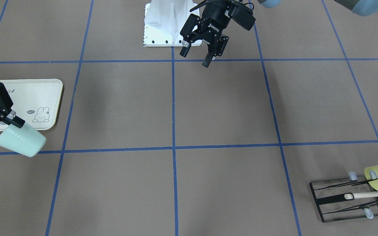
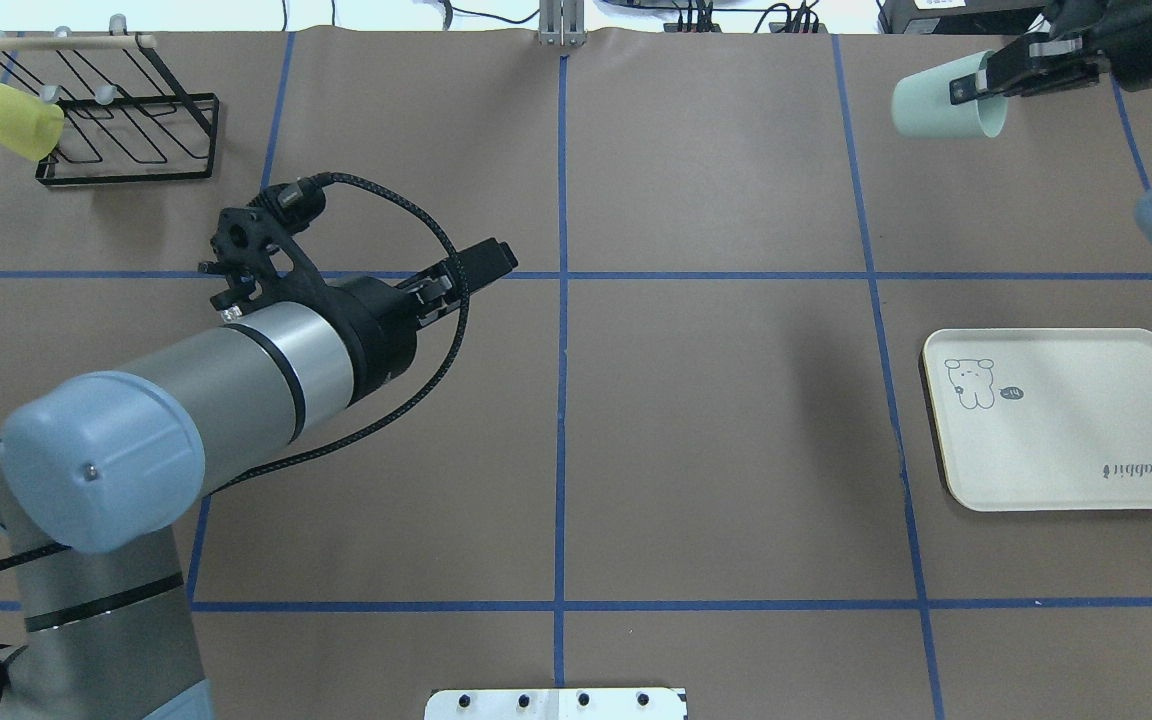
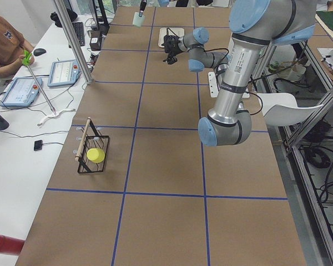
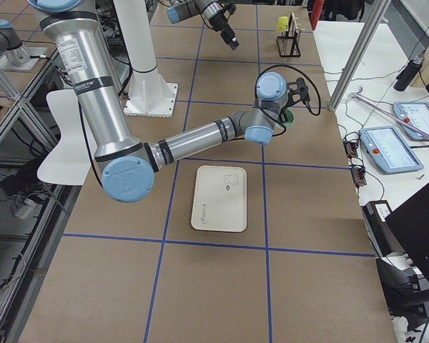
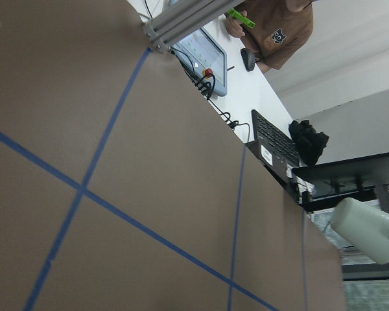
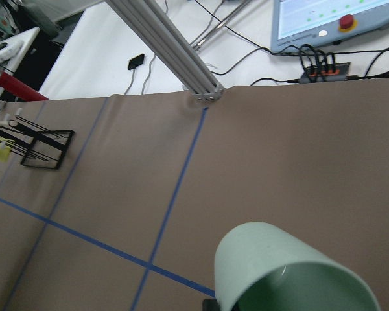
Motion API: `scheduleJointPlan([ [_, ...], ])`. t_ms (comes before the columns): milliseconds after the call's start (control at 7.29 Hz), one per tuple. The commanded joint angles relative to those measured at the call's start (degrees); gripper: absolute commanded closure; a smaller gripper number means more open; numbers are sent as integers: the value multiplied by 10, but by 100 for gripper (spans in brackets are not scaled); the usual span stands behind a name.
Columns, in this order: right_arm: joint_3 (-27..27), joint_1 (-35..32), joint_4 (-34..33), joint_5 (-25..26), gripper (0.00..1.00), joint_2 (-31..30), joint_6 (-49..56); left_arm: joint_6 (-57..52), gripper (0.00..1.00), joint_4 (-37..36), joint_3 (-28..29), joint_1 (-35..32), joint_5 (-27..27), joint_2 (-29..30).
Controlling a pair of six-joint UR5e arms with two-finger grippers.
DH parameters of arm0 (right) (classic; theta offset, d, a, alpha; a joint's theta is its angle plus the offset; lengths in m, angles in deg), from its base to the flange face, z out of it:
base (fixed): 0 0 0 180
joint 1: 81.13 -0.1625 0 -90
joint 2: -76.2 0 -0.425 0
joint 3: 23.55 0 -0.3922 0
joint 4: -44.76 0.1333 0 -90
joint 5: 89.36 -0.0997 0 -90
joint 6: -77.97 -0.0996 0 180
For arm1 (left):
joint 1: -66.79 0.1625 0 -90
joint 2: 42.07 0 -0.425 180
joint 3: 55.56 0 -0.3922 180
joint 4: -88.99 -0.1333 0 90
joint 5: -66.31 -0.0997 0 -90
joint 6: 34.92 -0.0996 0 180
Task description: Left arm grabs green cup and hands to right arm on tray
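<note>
The green cup (image 1: 20,140) is a pale mint tumbler held on its side in the air. My right gripper (image 1: 15,123) is shut on its rim, with one finger (image 2: 976,85) outside the wall. In the overhead view the cup (image 2: 941,105) hangs at the far right, beyond the tray (image 2: 1066,420). The cream tray (image 1: 28,98) lies flat with nothing on it and shows a bunny drawing. The cup's open mouth shows at the lower right of the right wrist view (image 6: 285,272). My left gripper (image 1: 195,58) is open, holds nothing, and hangs above the table's middle near the robot's base.
A black wire rack (image 2: 126,110) stands at the far left corner with a yellow-green cup (image 2: 6,118) on it and a wooden bar along its top. The white robot base (image 1: 162,23) is at mid-table edge. Operators' desks lie past the far edge.
</note>
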Motion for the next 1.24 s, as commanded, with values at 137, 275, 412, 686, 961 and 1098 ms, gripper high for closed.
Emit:
scheduleJointPlan([
  [137, 8, -2, -146, -2, 100, -68, 124, -164, 0, -198, -59, -105, 95, -6],
  [275, 19, 11, -188, 2, 100, -87, 141, -200, 0, -231, -60, -135, 106, -6],
  [412, 44, 17, -242, 6, 100, -103, 151, -216, 0, -234, -60, -165, 128, -15],
  [686, 189, 69, -536, 104, 100, -103, 236, -273, 0, -233, -61, -221, 219, -37],
  [961, 261, 100, -741, 211, 100, -106, 369, -275, 0, -234, -59, -228, 221, -47],
  [1098, 263, 103, -739, 209, 100, -136, 378, -275, 0, -232, -59, -228, 224, -58],
])
